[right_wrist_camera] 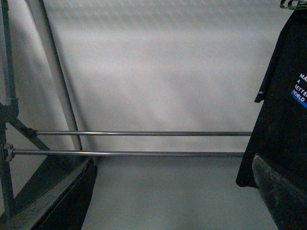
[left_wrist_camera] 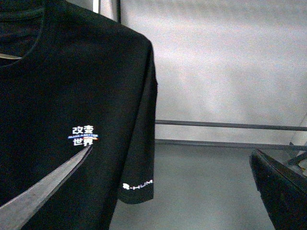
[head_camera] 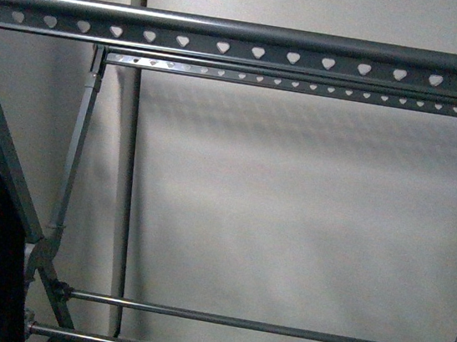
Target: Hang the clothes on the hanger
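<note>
My left gripper [left_wrist_camera: 171, 151] and right gripper [right_wrist_camera: 172, 158] both gape, empty. The T-shirt [left_wrist_camera: 72, 96] hangs low at the left beside the rack [head_camera: 203, 44] leg. I judge it hung; I'd back away straight, snagging nothing.

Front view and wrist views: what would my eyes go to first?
In the front view, the grey rack stands out: its long top rail runs right across the picture, punched with a row of little hearts. In the left wrist view, a black T-shirt fills much of the picture against the pale wall. A small white print sits on its chest.
</note>
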Controlling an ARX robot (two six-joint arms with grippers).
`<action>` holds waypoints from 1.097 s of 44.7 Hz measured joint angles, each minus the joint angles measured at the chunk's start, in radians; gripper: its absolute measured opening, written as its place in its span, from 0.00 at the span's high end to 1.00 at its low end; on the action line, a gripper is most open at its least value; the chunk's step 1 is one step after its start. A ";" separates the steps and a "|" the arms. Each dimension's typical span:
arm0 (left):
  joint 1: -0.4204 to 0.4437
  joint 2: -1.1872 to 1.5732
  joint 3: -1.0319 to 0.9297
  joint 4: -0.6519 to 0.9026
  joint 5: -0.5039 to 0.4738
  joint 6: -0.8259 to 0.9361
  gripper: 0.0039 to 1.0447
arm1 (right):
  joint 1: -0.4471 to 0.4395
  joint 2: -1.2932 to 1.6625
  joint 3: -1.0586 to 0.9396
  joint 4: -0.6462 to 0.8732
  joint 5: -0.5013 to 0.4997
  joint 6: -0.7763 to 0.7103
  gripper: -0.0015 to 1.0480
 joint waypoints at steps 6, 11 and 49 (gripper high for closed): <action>0.000 0.000 0.000 0.000 0.000 0.000 0.06 | 0.000 0.000 0.000 0.000 0.000 0.000 0.07; 0.000 0.000 0.000 0.000 0.000 0.000 0.06 | 0.000 0.000 0.000 0.000 0.000 0.000 0.07; 0.105 1.602 0.964 0.169 -0.462 -0.693 0.06 | 0.001 0.000 0.000 0.000 0.000 0.000 0.07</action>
